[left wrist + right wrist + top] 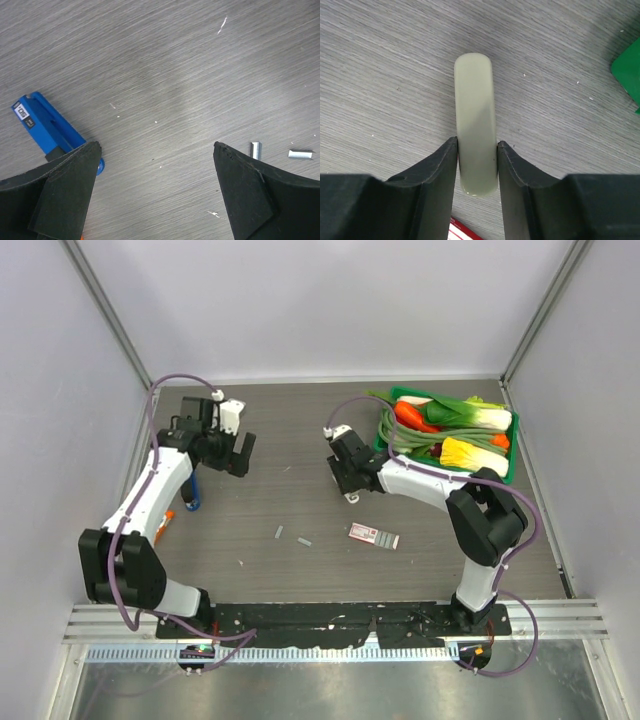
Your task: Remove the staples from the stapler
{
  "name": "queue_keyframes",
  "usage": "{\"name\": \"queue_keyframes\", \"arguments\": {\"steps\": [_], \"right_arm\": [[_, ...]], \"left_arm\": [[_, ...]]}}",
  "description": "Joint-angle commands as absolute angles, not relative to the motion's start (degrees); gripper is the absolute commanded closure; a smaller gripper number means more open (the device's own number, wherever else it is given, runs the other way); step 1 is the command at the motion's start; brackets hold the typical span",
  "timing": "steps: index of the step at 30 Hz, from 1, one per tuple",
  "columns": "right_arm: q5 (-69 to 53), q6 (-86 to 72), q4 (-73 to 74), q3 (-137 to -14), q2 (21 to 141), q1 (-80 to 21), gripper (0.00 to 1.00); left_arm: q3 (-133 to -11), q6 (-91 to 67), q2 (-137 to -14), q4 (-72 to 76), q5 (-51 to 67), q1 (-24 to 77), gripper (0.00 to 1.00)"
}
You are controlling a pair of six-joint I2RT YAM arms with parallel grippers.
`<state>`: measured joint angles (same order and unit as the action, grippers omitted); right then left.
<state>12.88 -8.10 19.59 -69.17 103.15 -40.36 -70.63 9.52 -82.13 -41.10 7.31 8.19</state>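
The worktop (300, 430) carries one green tray (627, 70) of vegetables at its far right. There are two claws. The left claw (156, 146) is spread wide and empty. The right claw (477, 144) is clenched on one pale oblong bar (475, 90), which only its own wrist view shows clearly. One pink-and-white box (373, 535) lies near the middle. One blue stapler (47, 127) lies under the left claw, largely hidden by the arm overhead. Two staples (255, 149) lie apart nearby.

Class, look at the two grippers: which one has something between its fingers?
The right gripper: its jaws press both sides of a pale rounded bar. The left gripper gapes wide with nothing between.
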Motion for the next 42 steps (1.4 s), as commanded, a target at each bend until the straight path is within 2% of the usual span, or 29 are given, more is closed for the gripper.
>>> {"name": "queue_keyframes", "arguments": {"steps": [1,9,13,16,26,30,42], "right_arm": [[10.6,-8.4,19.7,-72.1,103.6,-40.2,0.61],[6.3,-14.7,14.5,-71.2,102.5,-40.3,0.82],[6.2,-22.3,7.1,-63.7,96.8,-40.7,0.96],[5.4,-27.2,-4.5,-55.0,90.2,-41.3,0.99],[14.0,-39.6,-24.7,-40.5,80.6,-47.5,0.99],[15.6,-40.7,-25.5,-40.2,80.8,-50.1,0.99],[15.6,-41.6,-23.6,-38.8,77.6,-51.1,0.99]], "left_arm": [[-70.0,9.2,-83.1,-41.3,10.2,10.8,0.0],[-64.6,7.7,-83.8,-36.9,11.5,21.9,0.0],[-63.5,5.8,-84.3,-33.2,15.2,22.2,0.0],[-61.4,3.9,-83.9,-28.9,19.1,22.3,0.0],[-59.3,2.2,-87.4,-24.4,32.4,23.5,0.02],[-58.4,4.3,-88.6,-24.2,33.2,24.2,0.08],[-55.6,11.4,-89.1,-24.5,30.2,24.9,0.14]]}}
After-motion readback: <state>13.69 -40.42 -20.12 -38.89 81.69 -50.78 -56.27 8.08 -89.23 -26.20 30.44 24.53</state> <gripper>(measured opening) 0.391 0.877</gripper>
